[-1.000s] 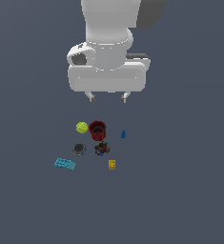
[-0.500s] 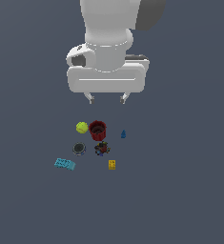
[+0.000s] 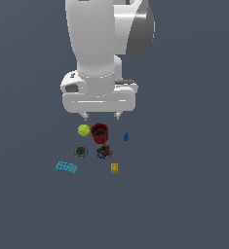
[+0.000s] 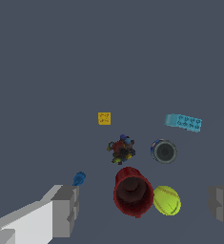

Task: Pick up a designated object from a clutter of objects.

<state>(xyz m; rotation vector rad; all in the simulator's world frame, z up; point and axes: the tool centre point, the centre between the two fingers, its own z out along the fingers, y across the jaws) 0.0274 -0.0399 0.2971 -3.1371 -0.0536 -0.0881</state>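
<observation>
I see my claw (image 3: pixel 101 116) hanging spread wide and gripping nothing, above the dark red cup (image 3: pixel 100 132) and yellow-green ball (image 3: pixel 84 130), which sit touching. The round dark can (image 3: pixel 81 152) stands upright on the surface (image 3: pixel 184 194), well away from its edges, apart from the ball and between the cyan flat brick (image 3: pixel 66 168) and the dark multicoloured lump (image 3: pixel 104 151). The yellow block (image 3: pixel 114 168) lies near the lump; the tiny blue piece (image 3: pixel 126 137) sits apart from the cup.

In the wrist view the can (image 4: pixel 164 151) shows its grey rim and a bluish side.

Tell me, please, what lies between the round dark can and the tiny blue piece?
The dark multicoloured lump sits between the round dark can and the tiny blue piece; the exterior view shows it.
</observation>
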